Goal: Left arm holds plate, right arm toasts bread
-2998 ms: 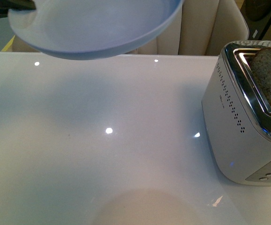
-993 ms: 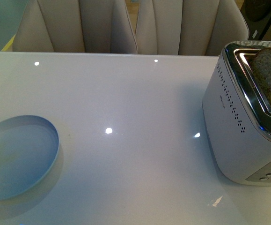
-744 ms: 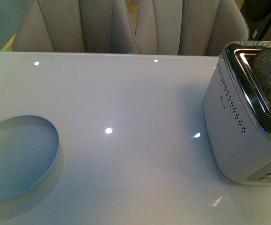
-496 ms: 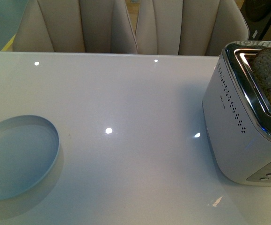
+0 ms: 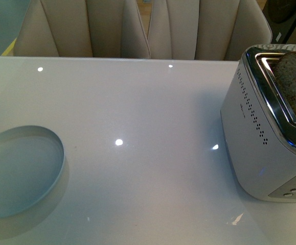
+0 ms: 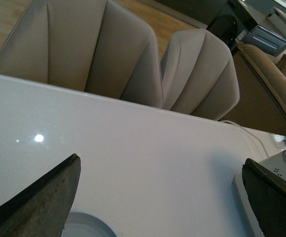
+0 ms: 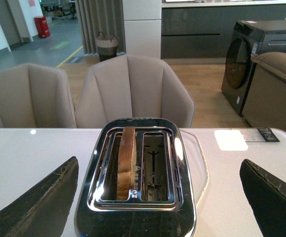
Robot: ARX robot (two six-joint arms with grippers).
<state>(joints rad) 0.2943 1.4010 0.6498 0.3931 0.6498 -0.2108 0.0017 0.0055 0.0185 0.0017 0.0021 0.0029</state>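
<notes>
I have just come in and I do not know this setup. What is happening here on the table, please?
A two-armed robot is working on a toast task. Nothing is being held at the moment: the left gripper is open above the white table, and the plate rests on the table, on the robot's left. The right gripper is open too, hovering over the silver toaster. One bread slice stands upright in one toaster slot; the other slot is empty.
</notes>
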